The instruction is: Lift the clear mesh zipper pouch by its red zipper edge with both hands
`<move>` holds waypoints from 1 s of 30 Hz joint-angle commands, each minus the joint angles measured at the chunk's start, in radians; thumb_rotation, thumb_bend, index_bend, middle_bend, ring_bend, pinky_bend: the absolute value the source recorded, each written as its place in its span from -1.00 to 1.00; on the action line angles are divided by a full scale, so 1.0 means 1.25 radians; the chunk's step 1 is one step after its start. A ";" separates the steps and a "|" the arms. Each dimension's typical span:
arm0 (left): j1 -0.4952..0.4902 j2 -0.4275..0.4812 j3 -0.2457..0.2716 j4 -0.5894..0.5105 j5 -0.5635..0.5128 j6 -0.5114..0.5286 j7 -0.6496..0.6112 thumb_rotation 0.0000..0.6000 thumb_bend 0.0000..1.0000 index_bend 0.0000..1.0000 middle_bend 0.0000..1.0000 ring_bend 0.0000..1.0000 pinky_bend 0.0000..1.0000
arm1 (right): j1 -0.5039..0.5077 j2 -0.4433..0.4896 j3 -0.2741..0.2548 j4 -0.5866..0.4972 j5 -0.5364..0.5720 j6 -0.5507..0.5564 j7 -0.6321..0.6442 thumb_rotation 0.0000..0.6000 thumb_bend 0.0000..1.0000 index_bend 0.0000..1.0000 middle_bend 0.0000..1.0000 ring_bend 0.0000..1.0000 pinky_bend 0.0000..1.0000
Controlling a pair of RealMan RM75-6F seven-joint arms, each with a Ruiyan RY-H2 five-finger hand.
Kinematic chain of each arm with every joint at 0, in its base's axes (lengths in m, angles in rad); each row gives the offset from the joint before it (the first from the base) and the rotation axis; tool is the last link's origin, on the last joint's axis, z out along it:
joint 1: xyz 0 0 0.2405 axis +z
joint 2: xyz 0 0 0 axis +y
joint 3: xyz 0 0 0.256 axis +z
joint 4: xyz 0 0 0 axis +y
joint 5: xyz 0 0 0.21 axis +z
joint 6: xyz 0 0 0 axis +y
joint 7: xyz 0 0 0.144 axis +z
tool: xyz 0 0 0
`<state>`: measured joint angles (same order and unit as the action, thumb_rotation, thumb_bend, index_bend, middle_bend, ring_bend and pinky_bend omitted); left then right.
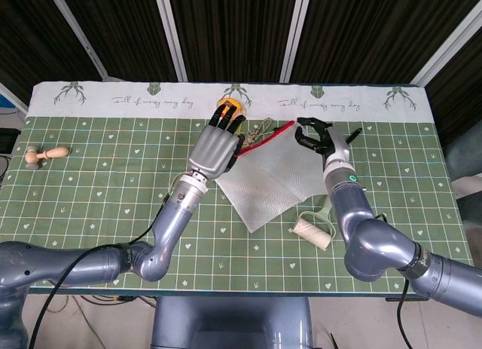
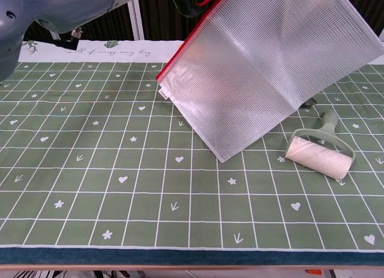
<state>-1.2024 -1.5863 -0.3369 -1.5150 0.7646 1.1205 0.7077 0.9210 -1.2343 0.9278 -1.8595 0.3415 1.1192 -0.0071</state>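
Above the table, pouch (image 1: 271,185) hanging, left hand (image 1: 213,149) and right hand (image 1: 322,136) pinching its red zipper edge (image 1: 265,135)

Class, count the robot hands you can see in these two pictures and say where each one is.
2. The left robot hand is at the pouch's red zipper edge; the right robot hand is at that edge's other end.
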 commanded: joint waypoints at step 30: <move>0.122 0.227 0.013 -0.091 0.019 0.005 -0.051 1.00 -0.24 0.30 -0.66 -1.00 -1.00 | -0.045 0.055 -0.031 0.021 -0.002 -0.023 -0.005 1.00 0.25 0.25 -0.54 -1.00 -0.62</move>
<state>-1.0523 -1.3058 -0.3219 -1.6291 0.7883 1.1274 0.6458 0.8648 -1.1665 0.8895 -1.8331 0.3390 1.0917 -0.0128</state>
